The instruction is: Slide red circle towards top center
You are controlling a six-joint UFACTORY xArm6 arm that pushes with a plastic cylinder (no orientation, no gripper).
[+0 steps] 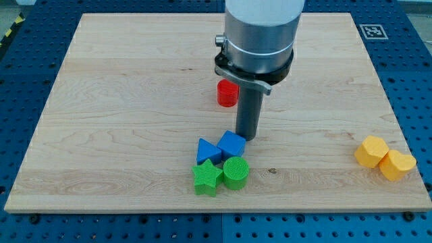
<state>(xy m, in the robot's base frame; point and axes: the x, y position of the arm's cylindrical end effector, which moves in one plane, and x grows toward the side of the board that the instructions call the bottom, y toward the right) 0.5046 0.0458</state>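
Silver cylinder housing, black collar, dark rod.

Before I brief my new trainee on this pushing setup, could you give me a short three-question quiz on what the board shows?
1. True or false: my tip is touching the red circle.
2. Which block lies nearest my tip? A) yellow block at the view's right B) blue cube C) green star
3. Fill in: the two yellow blocks sit near the board's ____ edge.

Key: 1 false, the circle stands apart, toward the view's top-left of the tip. 2 B. 3 right.
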